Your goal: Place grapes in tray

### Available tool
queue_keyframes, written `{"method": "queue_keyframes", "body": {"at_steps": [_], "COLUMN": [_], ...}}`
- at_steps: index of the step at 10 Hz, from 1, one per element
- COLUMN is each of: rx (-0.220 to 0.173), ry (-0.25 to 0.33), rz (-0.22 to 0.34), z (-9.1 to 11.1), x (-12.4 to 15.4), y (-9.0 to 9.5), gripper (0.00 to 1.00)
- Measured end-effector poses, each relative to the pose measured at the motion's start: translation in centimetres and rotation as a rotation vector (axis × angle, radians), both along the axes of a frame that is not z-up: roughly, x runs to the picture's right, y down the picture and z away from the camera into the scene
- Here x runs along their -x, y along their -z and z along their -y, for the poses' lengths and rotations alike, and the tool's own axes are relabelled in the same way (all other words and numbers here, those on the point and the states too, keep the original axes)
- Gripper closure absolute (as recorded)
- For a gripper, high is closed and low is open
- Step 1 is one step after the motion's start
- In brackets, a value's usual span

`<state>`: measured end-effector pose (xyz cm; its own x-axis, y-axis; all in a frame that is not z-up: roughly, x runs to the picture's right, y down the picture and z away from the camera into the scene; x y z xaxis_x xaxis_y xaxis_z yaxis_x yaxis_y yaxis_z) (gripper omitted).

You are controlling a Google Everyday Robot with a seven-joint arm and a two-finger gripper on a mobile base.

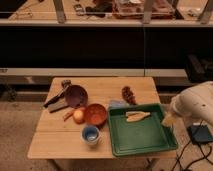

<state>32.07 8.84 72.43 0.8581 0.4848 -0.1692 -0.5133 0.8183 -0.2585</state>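
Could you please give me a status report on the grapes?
Gripper at right rim of tray. Grapes on table, beyond its far rim. Pale banana-like piece lies in tray.

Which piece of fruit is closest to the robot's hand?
The pale banana piece in the green tray; the gripper is at its right rim, grapes and round fruit farther off.

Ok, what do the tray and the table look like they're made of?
The tray looks like green plastic: smooth, with a dull sheen, a moulded raised rim and rounded corners. The table looks like pale wood with a matte top, though it could be laminate. The gripper is at the tray's right rim.
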Motion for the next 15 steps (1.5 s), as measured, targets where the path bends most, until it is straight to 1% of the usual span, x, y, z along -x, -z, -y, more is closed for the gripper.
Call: {"method": "queue_keyframes", "body": {"at_steps": [1, 3, 4, 5, 6, 7, 8, 9, 10, 11, 13, 15], "rx": [-0.017, -0.038, -0.057, -0.07, -0.076, -0.072, -0.067, -0.058, -0.049, -0.046, -0.032, -0.007], "ry": [-0.004, -0.02, -0.042, -0.055, -0.061, -0.081, -0.101, -0.129, -0.159, -0.183, -0.227, -0.261], "rz": [0.013, 0.03, 0.049, 0.069, 0.088, 0.117, 0.134, 0.154, 0.172, 0.187, 0.193, 0.185], "z": [2.7, 6.0, 8.7, 10.6, 11.8, 12.7, 13.0, 13.3, 13.6, 13.8, 13.8, 12.7], "x": [1.3, 2.6, 3.8, 5.1, 6.5, 8.8, 10.2, 11.4, 12.8, 13.9, 13.7, 13.2], "y": [-1.7, -3.6, -5.2, -6.2, -7.0, -8.2, -8.9, -10.1, -11.7, -12.9, -14.5, -16.2], "gripper": [0.21, 0.21, 0.21, 0.21, 0.21, 0.21, 0.21, 0.21, 0.21, 0.21, 0.21, 0.21]}}
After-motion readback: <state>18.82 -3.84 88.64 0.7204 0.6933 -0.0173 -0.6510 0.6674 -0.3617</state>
